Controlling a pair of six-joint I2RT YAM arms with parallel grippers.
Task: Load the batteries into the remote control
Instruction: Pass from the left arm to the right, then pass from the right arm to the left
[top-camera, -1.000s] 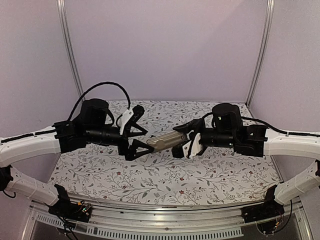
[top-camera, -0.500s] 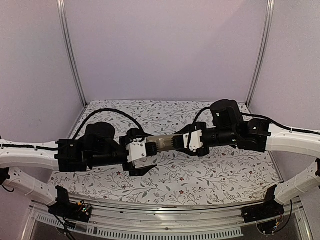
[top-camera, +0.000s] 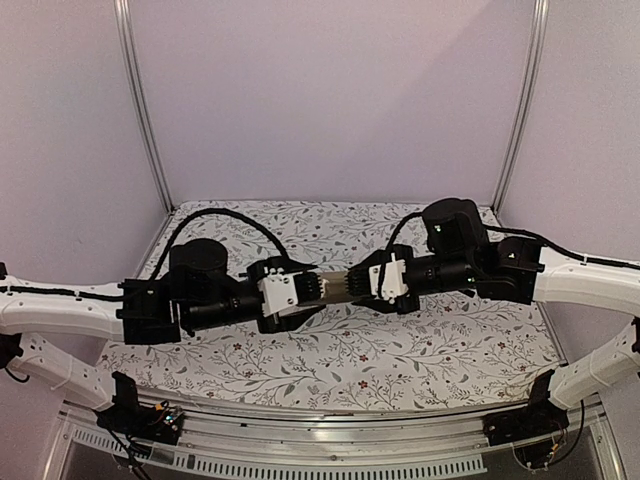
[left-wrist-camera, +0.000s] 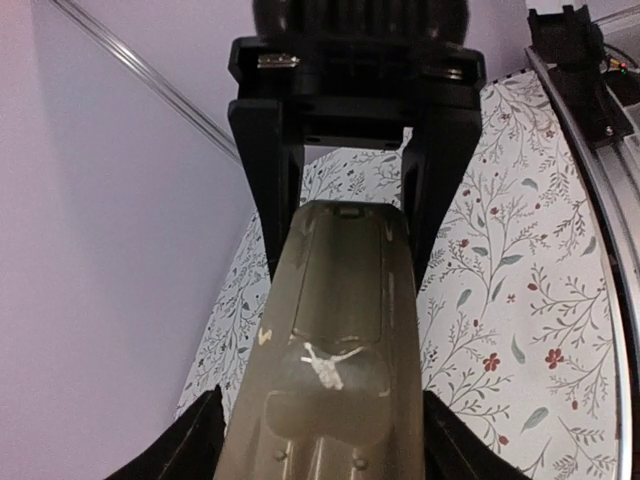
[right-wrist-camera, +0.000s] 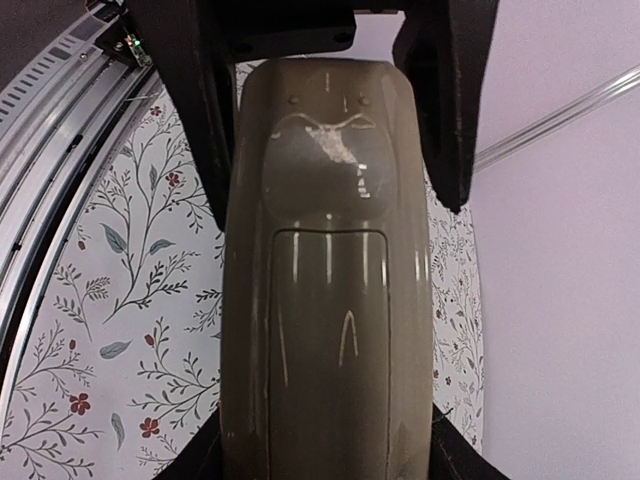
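Observation:
An olive-grey remote control (top-camera: 338, 285) hangs level above the table, bridging both arms. My right gripper (top-camera: 388, 280) is shut on its right end. My left gripper (top-camera: 298, 292) has its fingers at the sides of the left end. In the left wrist view the remote (left-wrist-camera: 335, 330) runs away between my left gripper (left-wrist-camera: 320, 405), with the right gripper's fingers (left-wrist-camera: 275, 180) at its far end. The right wrist view shows the remote's back (right-wrist-camera: 325, 300), cover shut with an arrow mark, held in my right gripper (right-wrist-camera: 325, 445). The batteries are out of view.
A floral cloth (top-camera: 400, 350) covers the table below the arms. Lilac walls and two aluminium posts (top-camera: 140, 100) enclose the back and sides. A metal rail (top-camera: 330, 440) runs along the near edge.
The left gripper swung in from beside the remote, turned over, and began closing its jaws round the left end. The right arm turned the remote a little.

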